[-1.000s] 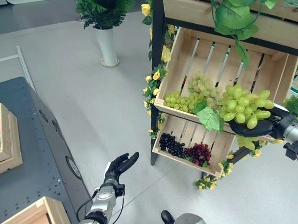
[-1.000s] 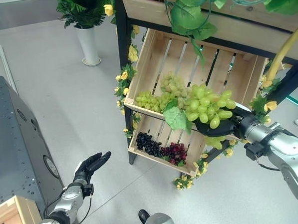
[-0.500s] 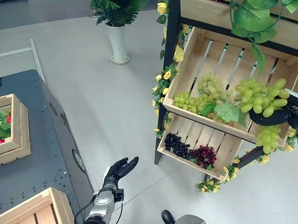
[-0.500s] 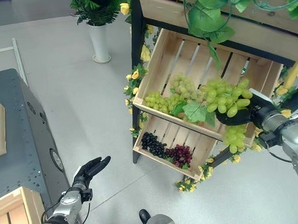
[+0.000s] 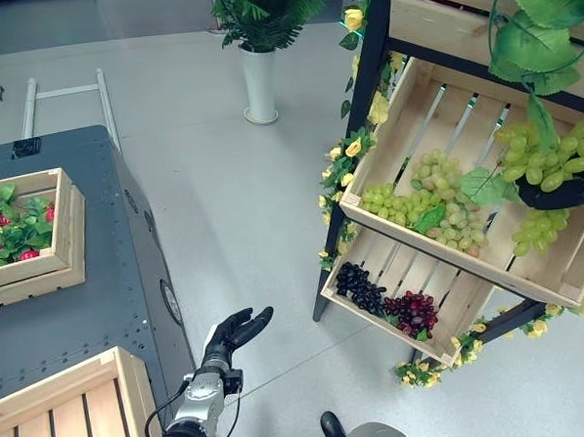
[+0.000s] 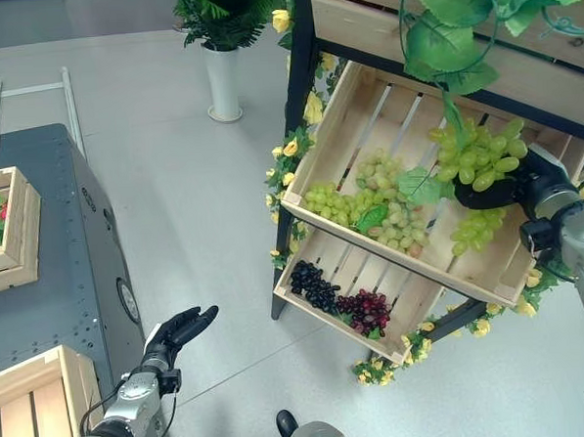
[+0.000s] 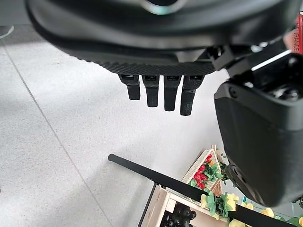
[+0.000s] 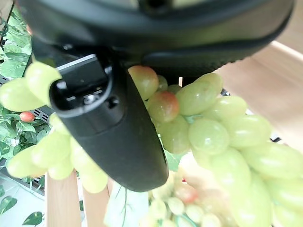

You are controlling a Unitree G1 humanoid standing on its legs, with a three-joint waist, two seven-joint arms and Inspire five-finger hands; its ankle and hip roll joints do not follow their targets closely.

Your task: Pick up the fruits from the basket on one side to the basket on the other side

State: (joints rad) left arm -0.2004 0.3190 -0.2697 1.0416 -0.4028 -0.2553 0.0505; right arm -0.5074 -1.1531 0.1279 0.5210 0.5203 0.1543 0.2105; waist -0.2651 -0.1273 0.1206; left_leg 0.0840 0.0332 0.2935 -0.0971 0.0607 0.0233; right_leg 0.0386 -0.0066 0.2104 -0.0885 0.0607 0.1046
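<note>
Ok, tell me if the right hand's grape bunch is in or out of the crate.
Out: the right hand holds the green grape bunch lifted above the upper crate.

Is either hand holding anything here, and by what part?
The right hand grips a bunch of green grapes in its fingers, above the upper crate. The left hand holds nothing, its fingers relaxed.

This looks like a mock fruit shop set up in a showroom or lab hall. At the right of the frame a dark-framed stand [image 5: 382, 96] holds tilted wooden crates [image 5: 434, 123] of green grapes [image 5: 419, 207] and dark grapes [image 5: 359, 288], trimmed with yellow flowers [image 5: 352, 149] and big leaves [image 5: 545, 0]. A potted plant [image 5: 258, 44] stands at the top centre on a plain grey floor [image 5: 223, 212]. At the left, a grey table [image 5: 101, 317] carries more wooden crates [image 5: 40, 261].
</note>
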